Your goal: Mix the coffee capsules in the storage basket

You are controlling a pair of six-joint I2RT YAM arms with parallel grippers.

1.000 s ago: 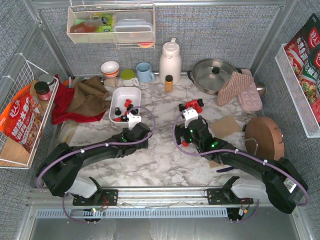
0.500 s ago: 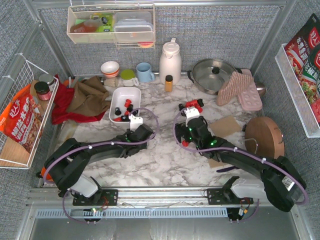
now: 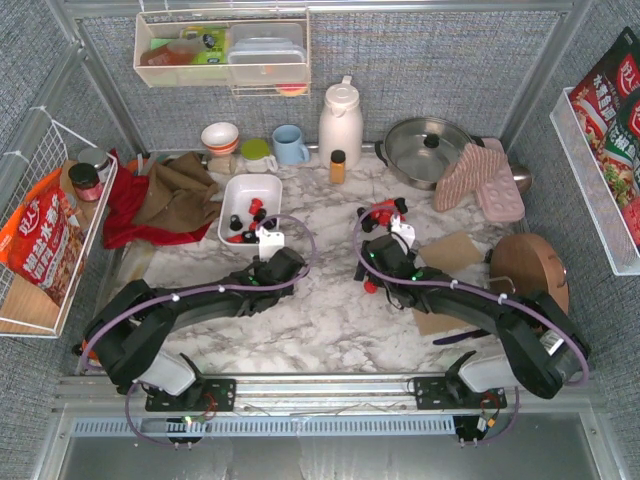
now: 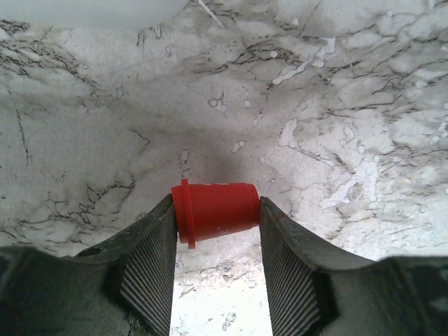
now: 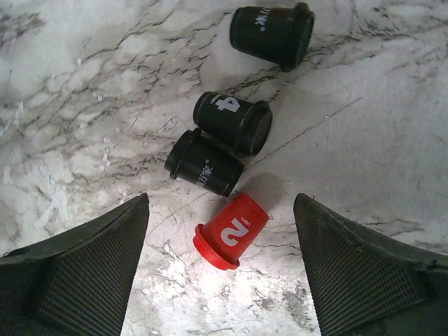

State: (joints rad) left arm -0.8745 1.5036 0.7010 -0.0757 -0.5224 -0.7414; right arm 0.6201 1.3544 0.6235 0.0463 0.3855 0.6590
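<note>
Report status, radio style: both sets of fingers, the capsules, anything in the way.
Left fingers shut on red capsule, near basket. Right fingers open, straddling red capsule marked 2; three black capsules just beyond. Nothing seen blocking.

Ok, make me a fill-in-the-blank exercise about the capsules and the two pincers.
The gripped capsule, held by the left pincer, is coloured ___. The numbered capsule, lying below the right pincer, shows the digit ___. Close to it lie ___ black capsules. The right pincer's jaws stand ___.
Missing words: red, 2, three, open.
</note>
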